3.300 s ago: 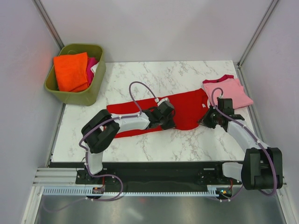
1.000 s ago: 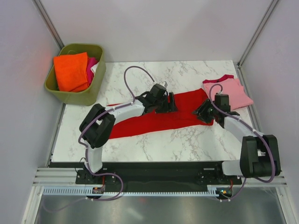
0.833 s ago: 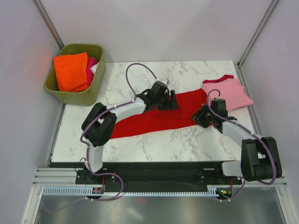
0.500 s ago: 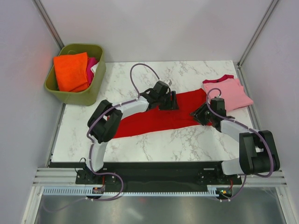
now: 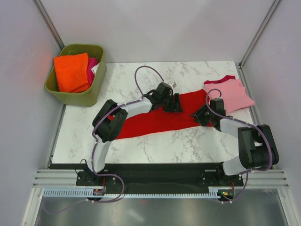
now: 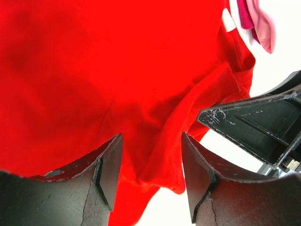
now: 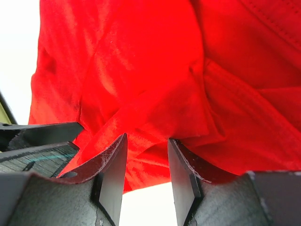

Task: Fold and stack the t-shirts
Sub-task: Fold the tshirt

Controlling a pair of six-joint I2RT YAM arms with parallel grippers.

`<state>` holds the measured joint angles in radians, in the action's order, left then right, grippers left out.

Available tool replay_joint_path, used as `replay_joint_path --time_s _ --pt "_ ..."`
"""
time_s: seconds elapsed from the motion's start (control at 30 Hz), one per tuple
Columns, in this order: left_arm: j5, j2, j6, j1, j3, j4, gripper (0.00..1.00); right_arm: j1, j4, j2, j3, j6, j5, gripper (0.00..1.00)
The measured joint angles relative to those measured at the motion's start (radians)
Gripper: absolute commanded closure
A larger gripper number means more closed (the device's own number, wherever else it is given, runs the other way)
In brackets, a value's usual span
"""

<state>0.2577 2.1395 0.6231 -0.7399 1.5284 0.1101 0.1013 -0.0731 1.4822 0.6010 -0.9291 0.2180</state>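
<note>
Left claw [image 6: 151, 157]: jaws apart, straddling a ridge of the red t-shirt [image 5: 150, 121], not nipped. Right claw [image 7: 147, 150]: jaws part open over the red cloth; nothing pinched. Shirt lies mid-bench [image 5: 164, 146] as a long band, pink t-shirt [image 5: 230, 94] far right. Step judged: folding the red. Next requires both pinches secure before lifting.

Red t-shirt [image 5: 141, 126] middle is hidden under left arm [image 5: 136, 106] in top view, and its edges are cropped in both wrist views. Pink t-shirt [image 6: 264, 28] is cut off at the frame corner. Tub [image 5: 75, 99] cloths behind orange cloth [image 5: 71, 71] are mostly hidden.
</note>
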Motion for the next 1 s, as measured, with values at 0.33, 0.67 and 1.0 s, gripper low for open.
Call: replay_joint_path --time_s 0.33,0.67,1.0 --pt "0.063 0.077 0.002 0.006 0.043 -0.015 0.43 0.009 -0.026 0.011 0.006 -0.037 -0.018 0.46" --pt "0.130 0.106 0.008 0.016 0.070 -0.027 0.44 0.015 -0.051 0.039 0.053 -0.063 -0.036 0.45" --pt "0.146 0.115 0.020 0.025 0.068 -0.040 0.37 0.015 -0.080 0.096 0.116 -0.089 -0.037 0.45"
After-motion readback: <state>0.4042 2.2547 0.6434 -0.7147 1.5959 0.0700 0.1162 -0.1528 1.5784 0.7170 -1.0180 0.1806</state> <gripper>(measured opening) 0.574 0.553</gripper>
